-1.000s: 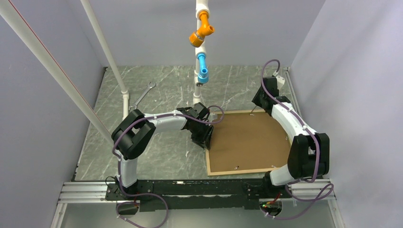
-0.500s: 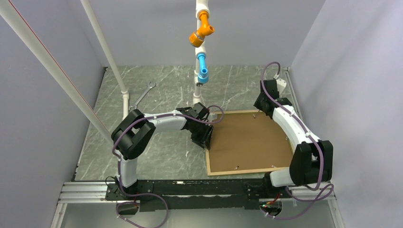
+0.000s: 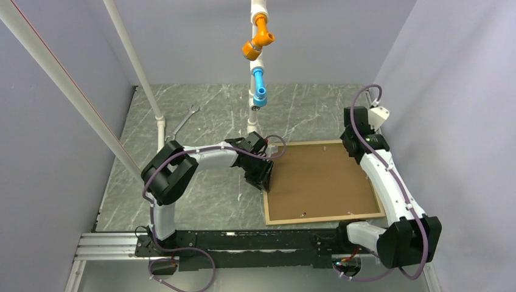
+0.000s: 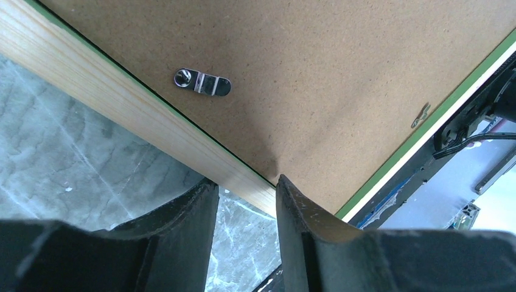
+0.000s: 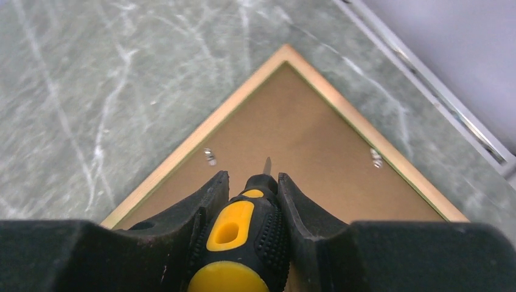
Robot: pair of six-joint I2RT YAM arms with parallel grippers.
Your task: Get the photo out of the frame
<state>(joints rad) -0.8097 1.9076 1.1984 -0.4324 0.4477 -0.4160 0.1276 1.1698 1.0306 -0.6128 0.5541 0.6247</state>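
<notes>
The frame (image 3: 322, 218) lies face down on the marble table, its brown backing board (image 3: 316, 179) up. The photo is hidden under that board. My left gripper (image 3: 264, 179) is at the frame's left side. In the left wrist view its jaws (image 4: 243, 185) are part open across the light wood rail (image 4: 122, 103), one finger on the board and one outside, close to a metal turn clip (image 4: 202, 81). My right gripper (image 3: 353, 137) hangs over the far right corner, shut (image 5: 252, 176) on a yellow and black screwdriver (image 5: 234, 234). The screwdriver's tip (image 5: 267, 165) is above the board, between two clips.
A silver wrench (image 3: 184, 125) lies at the back left. White pipe posts (image 3: 160, 125) rise from the table; one carries orange (image 3: 258, 42) and blue (image 3: 260, 88) fittings just behind the frame. Walls close in on both sides, and an aluminium rail (image 3: 243, 242) runs along the near edge.
The right arm has swung out to the right, carrying the screwdriver from the frame's far edge towards its far right corner. The left arm and the frame have stayed put.
</notes>
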